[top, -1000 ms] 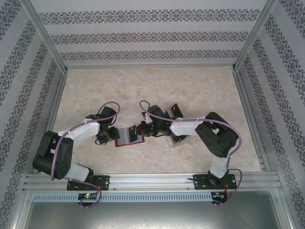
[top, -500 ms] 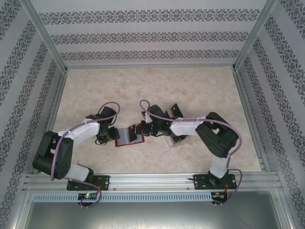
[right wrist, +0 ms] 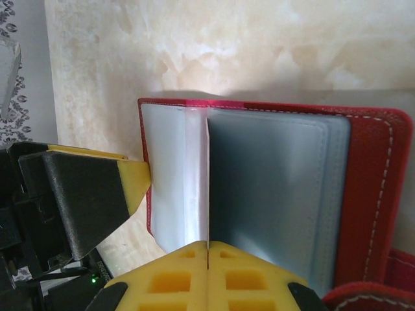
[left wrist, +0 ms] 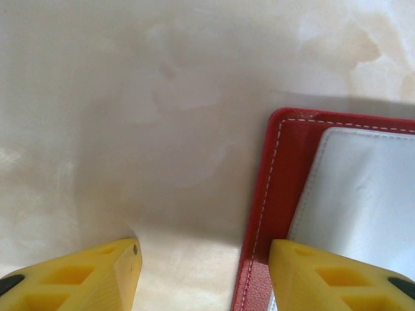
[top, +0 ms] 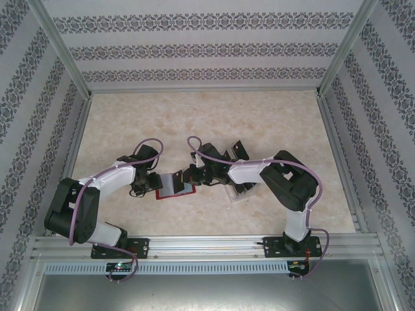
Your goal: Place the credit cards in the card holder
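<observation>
Tho vague overhead, holder [right wrist: 369, 194] pockets [right wrist: 272, 194] R-wrist

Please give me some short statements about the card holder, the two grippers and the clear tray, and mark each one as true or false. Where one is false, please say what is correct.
1. The card holder lies open on the table, with its pale pockets facing up. True.
2. The right gripper is wide open. False: its fingers are shut together, just over the holder's pockets.
3. In the top view, a clear tray stands to the right of the card holder. True.
4. In the top view, the left gripper is at the card holder's right side. False: it is at the left side, open, with one finger over the red border.
</observation>
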Robot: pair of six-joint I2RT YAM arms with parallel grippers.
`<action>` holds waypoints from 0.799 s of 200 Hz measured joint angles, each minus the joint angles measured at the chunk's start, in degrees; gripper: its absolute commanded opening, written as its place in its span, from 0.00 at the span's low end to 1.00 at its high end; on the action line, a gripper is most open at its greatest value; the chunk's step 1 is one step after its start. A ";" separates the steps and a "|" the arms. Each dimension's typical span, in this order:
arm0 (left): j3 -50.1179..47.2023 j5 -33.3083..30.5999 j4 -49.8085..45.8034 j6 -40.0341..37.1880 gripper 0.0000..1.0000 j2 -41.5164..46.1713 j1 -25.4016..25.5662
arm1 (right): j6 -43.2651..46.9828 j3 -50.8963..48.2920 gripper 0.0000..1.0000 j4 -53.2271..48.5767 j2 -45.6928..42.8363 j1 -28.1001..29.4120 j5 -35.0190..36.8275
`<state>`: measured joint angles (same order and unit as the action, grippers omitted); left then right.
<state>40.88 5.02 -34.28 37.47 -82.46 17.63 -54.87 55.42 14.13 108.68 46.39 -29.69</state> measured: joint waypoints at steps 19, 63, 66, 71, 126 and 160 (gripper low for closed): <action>-0.02 -0.15 0.02 0.00 0.56 0.00 0.02 | -0.42 0.00 0.00 0.81 0.24 0.00 -0.02; -0.02 -0.17 0.00 -0.02 0.56 0.04 0.02 | -1.53 -0.04 0.00 2.97 0.24 -0.02 -0.26; -0.02 -0.17 0.00 -0.02 0.56 0.07 0.02 | -1.66 -0.04 0.00 3.17 0.24 -0.02 -0.26; -0.02 -0.17 0.00 -0.02 0.56 0.07 0.02 | -1.88 -0.04 0.00 3.48 0.24 -0.02 -0.37; -0.02 -0.37 -0.02 -0.02 0.56 0.13 0.04 | -2.27 -0.66 0.00 5.01 0.70 -0.02 -0.44; -0.02 -0.37 -0.02 -0.02 0.56 0.13 0.04 | -2.23 -3.23 0.00 5.86 0.70 -0.07 -0.42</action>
<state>40.86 4.64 -34.30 37.45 -82.32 17.67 -57.10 52.18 19.99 109.38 46.33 -30.11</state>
